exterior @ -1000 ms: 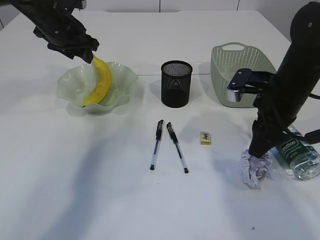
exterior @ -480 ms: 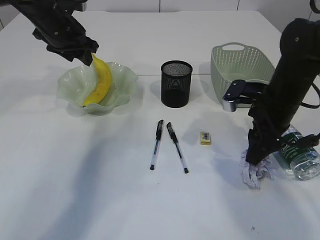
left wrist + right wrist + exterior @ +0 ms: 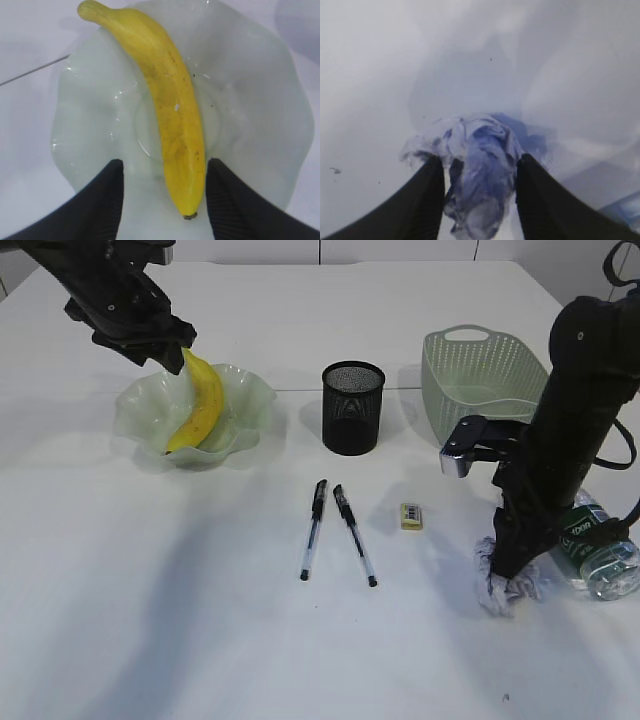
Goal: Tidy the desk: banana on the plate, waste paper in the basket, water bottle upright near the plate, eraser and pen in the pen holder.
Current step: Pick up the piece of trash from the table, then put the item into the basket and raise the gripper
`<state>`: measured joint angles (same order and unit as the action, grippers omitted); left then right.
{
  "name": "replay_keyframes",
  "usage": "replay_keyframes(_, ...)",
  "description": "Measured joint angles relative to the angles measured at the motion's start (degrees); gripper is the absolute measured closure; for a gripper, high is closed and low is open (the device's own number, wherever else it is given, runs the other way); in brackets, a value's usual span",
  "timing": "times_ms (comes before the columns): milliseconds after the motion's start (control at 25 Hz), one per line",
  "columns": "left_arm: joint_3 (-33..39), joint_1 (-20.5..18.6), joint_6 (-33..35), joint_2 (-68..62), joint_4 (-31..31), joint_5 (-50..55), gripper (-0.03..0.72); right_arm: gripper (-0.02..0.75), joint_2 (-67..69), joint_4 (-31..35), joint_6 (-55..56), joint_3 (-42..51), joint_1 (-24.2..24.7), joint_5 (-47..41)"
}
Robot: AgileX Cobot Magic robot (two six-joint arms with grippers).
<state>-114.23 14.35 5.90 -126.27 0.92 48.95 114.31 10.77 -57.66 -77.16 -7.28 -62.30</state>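
The yellow banana (image 3: 200, 405) (image 3: 175, 110) lies in the pale green wavy plate (image 3: 140, 410) (image 3: 260, 100), its upper end leaning on the far rim. My left gripper (image 3: 172, 352) (image 3: 165, 165) hovers over it, open, with gaps beside the fruit. At the right, my right gripper (image 3: 505, 570) (image 3: 480, 162) points down and is closing on the crumpled waste paper (image 3: 510, 588) (image 3: 485, 145), which rests on the desk (image 3: 200, 590). The water bottle (image 3: 600, 550) lies on its side just right of it. Two pens (image 3: 313, 528) (image 3: 354, 534) and the eraser (image 3: 411, 516) lie mid-desk.
The black mesh pen holder (image 3: 353, 408) stands behind the pens. The sage-green basket (image 3: 470, 335) sits behind my right arm, close to its elbow. Open white tabletop stretches along the front and left.
My right arm has leaned in and settled lower over the waste paper, and its jaws have narrowed onto the wad. The left gripper and banana have stayed put.
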Motion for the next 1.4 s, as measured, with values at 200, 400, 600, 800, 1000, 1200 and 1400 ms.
replay_keyframes(200, 0.00, 0.00, 0.00, 0.00, 0.00, 0.13, 0.319, 0.604, 0.03, -0.13, 0.00, 0.00, 0.00, 0.00)
replay_keyframes(400, 0.00, 0.00, 0.00, 0.00, 0.00, 0.39, 0.341, 0.714, 0.13, -0.13, 0.00, 0.00, 0.00, 0.00)
replay_keyframes(600, 0.00, 0.00, 0.00, 0.00, 0.00, 1.57, 0.356, 0.717, 0.13, 0.75, 0.70, -0.12, 0.00, -0.24)
replay_keyframes(800, 0.00, 0.00, 0.00, 0.00, 0.00, 2.08, 0.360, 0.718, 0.26, 4.14, 3.19, -3.66, 0.00, -3.22)
replay_keyframes(1000, 0.00, 0.00, 0.00, 0.00, 0.00, 2.35, 0.365, 0.720, 0.45, 7.57, 3.91, -12.79, 0.00, -4.56)
replay_keyframes(1200, 0.00, 0.00, 0.00, 0.00, 0.00, 2.49, 0.367, 0.720, 0.45, 9.25, 5.43, -22.22, 0.00, -4.69)
replay_keyframes(1400, 0.00, 0.00, 0.00, 0.00, 0.00, 2.56, 0.368, 0.720, 0.45, 9.61, 8.36, -27.92, 0.00, -0.74)
